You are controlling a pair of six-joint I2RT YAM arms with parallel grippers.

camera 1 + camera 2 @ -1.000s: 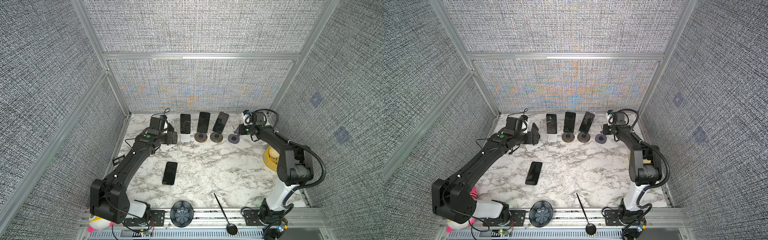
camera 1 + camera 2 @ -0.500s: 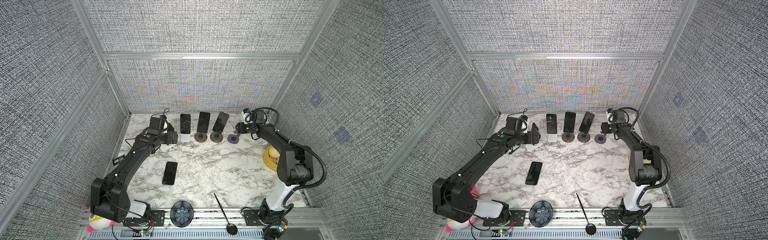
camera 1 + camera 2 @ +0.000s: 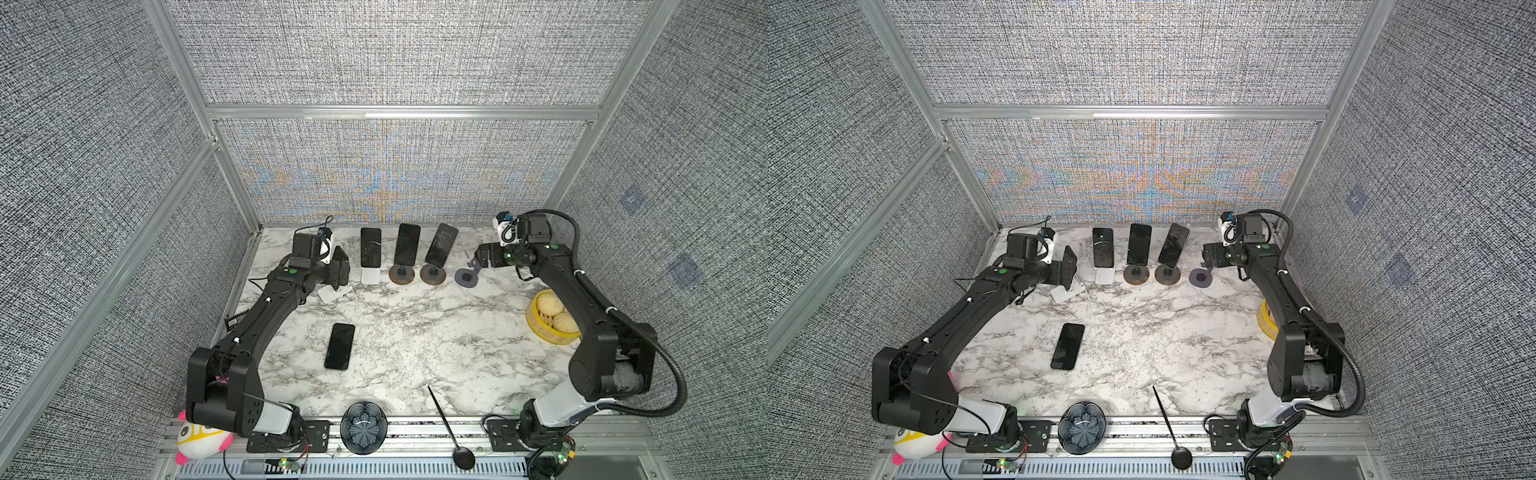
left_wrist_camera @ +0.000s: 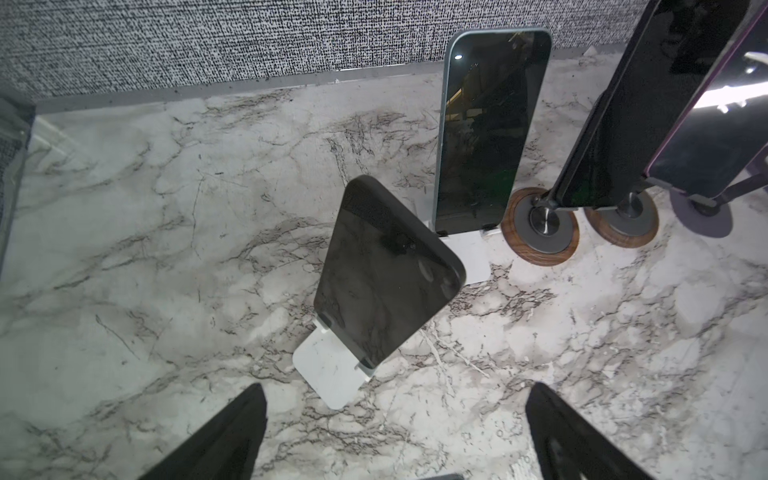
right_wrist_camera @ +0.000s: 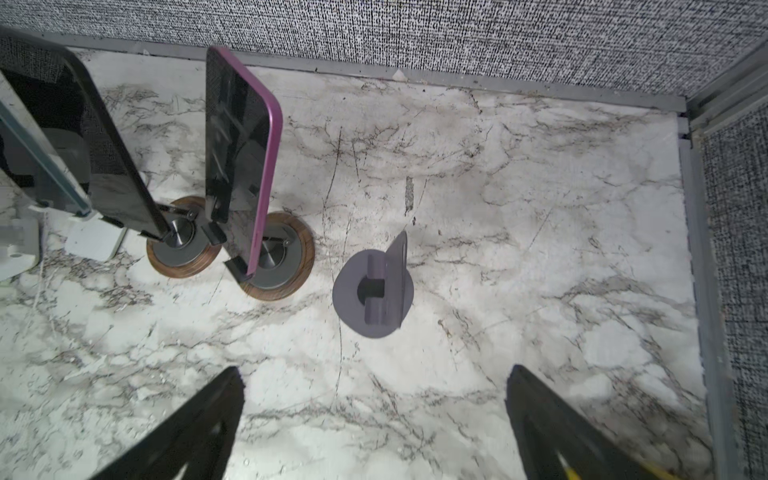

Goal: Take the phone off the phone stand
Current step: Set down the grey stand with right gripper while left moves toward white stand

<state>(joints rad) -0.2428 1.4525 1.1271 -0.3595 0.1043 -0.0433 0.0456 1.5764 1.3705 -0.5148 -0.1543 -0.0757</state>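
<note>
Top views: both put your left gripper [image 3: 338, 270] in the upper left of the table [image 3: 415, 324], right up against the tilted phone [image 3: 1071, 257] on its white stand [image 3: 332, 294]. The arm runs low from the lower left corner. From up here the gripper body covers most of that phone, and you can't read the finger gap. Your right gripper [image 3: 478, 256] hangs at the upper right, just above the empty purple stand [image 3: 466, 276]. Its arm reaches up along the right edge. Three more phones stand in a row between the grippers. A flat phone [image 3: 340, 346] lies left of centre. The bun basket [image 3: 548, 318] shows nearly whole in a top view. In a top view the right arm covers most of the bun basket [image 3: 1266, 322].

Left wrist: this gives what the tops can't. The fingers [image 4: 224, 432] are spread wide with nothing between them, short of the tilted phone [image 4: 386, 270] and not touching it. The phone sits in the white stand [image 4: 328, 374], leaning back, screen dark. A blue-edged phone [image 4: 486, 133] stands just behind it. The two phones past that are cut off by the frame.

Right wrist: the fingers [image 5: 199, 428] are wide apart and empty. The purple stand [image 5: 374, 291] sits on the table ahead of them, no contact. A pink-edged phone [image 5: 241, 158] stands just beside it on a round wooden base. The fingertips are slightly blurred.
</note>
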